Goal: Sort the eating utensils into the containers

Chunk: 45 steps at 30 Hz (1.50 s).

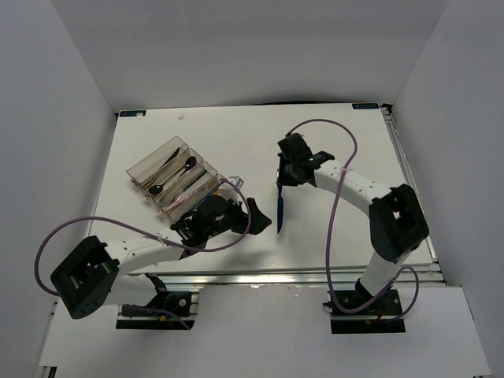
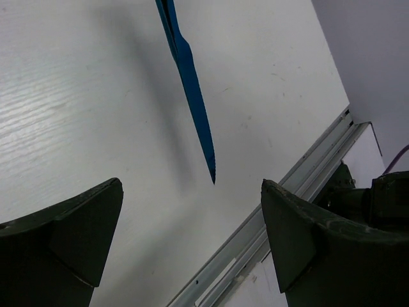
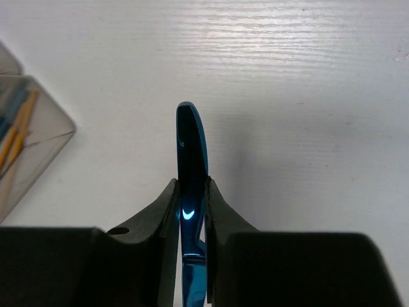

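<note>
A blue knife (image 1: 279,206) is held roughly level over the white table, my right gripper (image 1: 281,183) shut on its handle. In the right wrist view the fingertips of that gripper (image 3: 192,182) pinch the handle, and the rounded handle end (image 3: 192,134) sticks out past them. My left gripper (image 1: 256,214) stands wide open just left of the blade. From its wrist view the knife (image 2: 192,96) is ahead of the empty gap of the left gripper (image 2: 192,211). The clear container tray (image 1: 138,167) lies at the back left with black spoons (image 1: 169,161) in it.
The tray's near corner (image 3: 61,125) shows at the left of the right wrist view, orange sticks (image 3: 16,137) inside. The table's metal front rail (image 2: 287,192) runs in front of the left gripper. Purple cables loop from both arms.
</note>
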Each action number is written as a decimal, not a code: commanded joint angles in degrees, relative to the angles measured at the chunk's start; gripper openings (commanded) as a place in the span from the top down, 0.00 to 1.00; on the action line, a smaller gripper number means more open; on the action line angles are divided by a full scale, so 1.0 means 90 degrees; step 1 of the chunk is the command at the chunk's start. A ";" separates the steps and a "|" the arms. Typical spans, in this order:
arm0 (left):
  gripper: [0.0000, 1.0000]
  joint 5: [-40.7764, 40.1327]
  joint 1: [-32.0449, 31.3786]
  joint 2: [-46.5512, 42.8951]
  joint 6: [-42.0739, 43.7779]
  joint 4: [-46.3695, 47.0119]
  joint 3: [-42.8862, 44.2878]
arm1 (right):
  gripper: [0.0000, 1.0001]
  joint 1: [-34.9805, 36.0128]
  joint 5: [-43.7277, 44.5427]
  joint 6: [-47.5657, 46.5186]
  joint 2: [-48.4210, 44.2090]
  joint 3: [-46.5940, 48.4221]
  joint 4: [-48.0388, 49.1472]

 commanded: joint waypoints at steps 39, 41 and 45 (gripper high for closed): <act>1.00 -0.2148 0.2889 0.1574 0.5857 -0.5034 0.4804 | 0.11 -0.1814 -0.1598 -0.0946 -0.4698 -0.1845 -0.0389; 1.00 -0.2500 0.3132 0.1564 0.6658 -0.4498 0.4833 | 0.11 -0.1814 -0.1755 -0.1044 -0.4951 -0.2039 -0.0399; 1.00 -0.2336 0.3875 0.1885 0.7597 -0.3794 0.5262 | 0.11 -0.1814 -0.2047 -0.1045 -0.5342 -0.2372 -0.0360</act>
